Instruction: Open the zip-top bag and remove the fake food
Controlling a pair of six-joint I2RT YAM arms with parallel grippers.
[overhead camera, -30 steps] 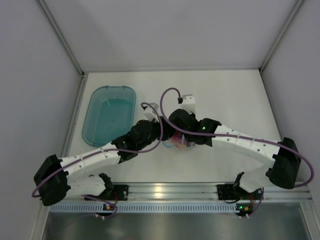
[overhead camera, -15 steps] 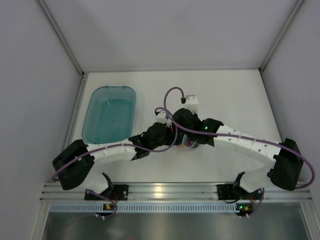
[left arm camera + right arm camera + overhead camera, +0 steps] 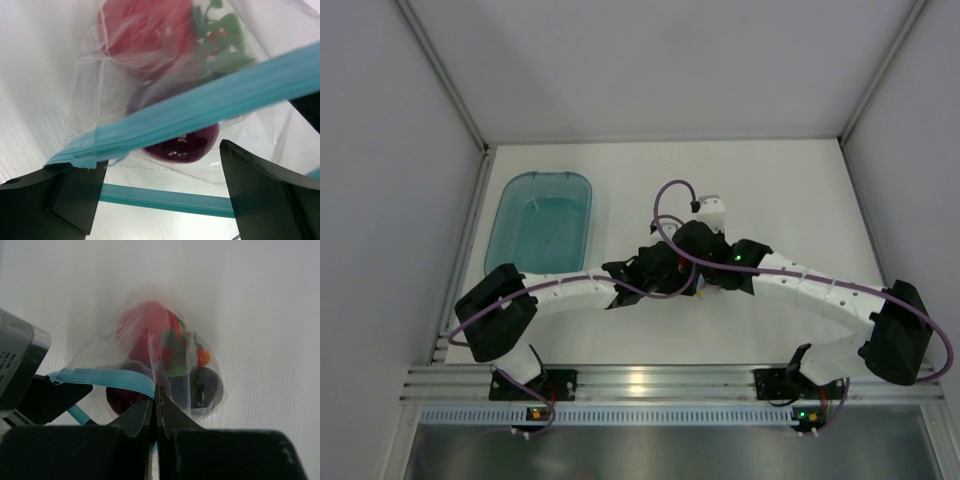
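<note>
The zip-top bag (image 3: 165, 355) is a clear crinkly pouch with a light blue zip strip (image 3: 200, 107). The fake food sits inside it: a red piece (image 3: 147, 322), a green-orange bit (image 3: 180, 352), a dark purple-black piece (image 3: 206, 386) and a dark magenta piece (image 3: 185, 145). My right gripper (image 3: 156, 390) is shut on the bag's zip edge and holds it up. My left gripper (image 3: 160, 165) stands open at the bag's mouth, one zip strip above its fingers and the other strip (image 3: 165, 199) between them. In the top view both grippers meet at mid-table (image 3: 682, 270) and hide the bag.
A translucent teal tub (image 3: 538, 225) stands at the back left of the white table, left of the arms. White walls close in the table on three sides. My left gripper's black finger (image 3: 55, 397) shows at the left of the right wrist view.
My left gripper has opened wide, and the left arm has stretched to the right toward the bag. The right gripper stays shut on the bag and has shifted slightly right.
</note>
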